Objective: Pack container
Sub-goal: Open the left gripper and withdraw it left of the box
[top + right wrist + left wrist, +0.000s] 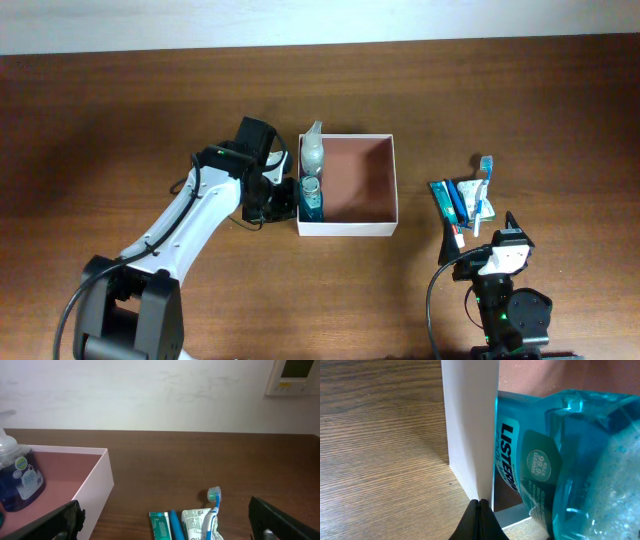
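Brown table (120,100) holds the container (365,175), square, mouth upward, sides squared to the table's edges; left fingers (469,527) pinch its nine-o'clock wall, right fingers (280,520) apart.

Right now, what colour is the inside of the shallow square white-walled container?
The inside of the container is reddish-brown, seen best in the overhead view.

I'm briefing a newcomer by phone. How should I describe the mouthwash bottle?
Find the white-walled container mid-table. Two bottles sit along its left wall. The mouthwash bottle is the see-through teal one marked Listerine, not the pump-topped bottle beside it.
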Tool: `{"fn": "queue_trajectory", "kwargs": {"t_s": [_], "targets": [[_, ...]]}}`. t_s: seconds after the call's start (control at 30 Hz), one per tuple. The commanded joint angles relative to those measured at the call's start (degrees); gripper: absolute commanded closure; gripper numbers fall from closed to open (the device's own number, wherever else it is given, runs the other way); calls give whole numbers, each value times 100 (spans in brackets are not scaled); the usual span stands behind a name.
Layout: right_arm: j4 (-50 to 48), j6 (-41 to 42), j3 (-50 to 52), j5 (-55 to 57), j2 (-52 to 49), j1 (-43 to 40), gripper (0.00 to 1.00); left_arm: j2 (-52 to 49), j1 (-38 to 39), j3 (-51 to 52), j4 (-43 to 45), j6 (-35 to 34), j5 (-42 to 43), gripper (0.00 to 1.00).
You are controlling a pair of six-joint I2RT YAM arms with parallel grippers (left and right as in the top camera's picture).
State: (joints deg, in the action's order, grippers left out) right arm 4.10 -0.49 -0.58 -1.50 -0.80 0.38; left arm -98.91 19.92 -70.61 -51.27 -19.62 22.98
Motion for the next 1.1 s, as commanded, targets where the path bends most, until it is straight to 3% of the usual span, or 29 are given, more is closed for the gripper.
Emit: {"fn": "queue_trajectory", "kwargs": {"t_s": [0.0,0.33,0.4,0.53,0.57,0.6,1.07], "targets": [[26,-37,26,26,44,-44,2,-72,22,-46,0,-70,275,100],[28,-37,26,26,44,-44,2,-72,-758,-48,4,-70,-704,99],[26,-37,26,26,44,-46,2,-72,-1029,-48,0,-70,-881,92],[28,-35,26,26,44,-44,2,-72,-1491,-48,-2,-44,-935,57],[26,-35,26,26,44,-44,2,-72,-1574,-48,-2,-44,-938,39],[26,-37,26,28,44,-44,2,-72,-1676,-48,-4,-44,-935,1],[26,-37,26,26,44,-46,2,-72,-1834,-48,0,-48,-933,1]]}}
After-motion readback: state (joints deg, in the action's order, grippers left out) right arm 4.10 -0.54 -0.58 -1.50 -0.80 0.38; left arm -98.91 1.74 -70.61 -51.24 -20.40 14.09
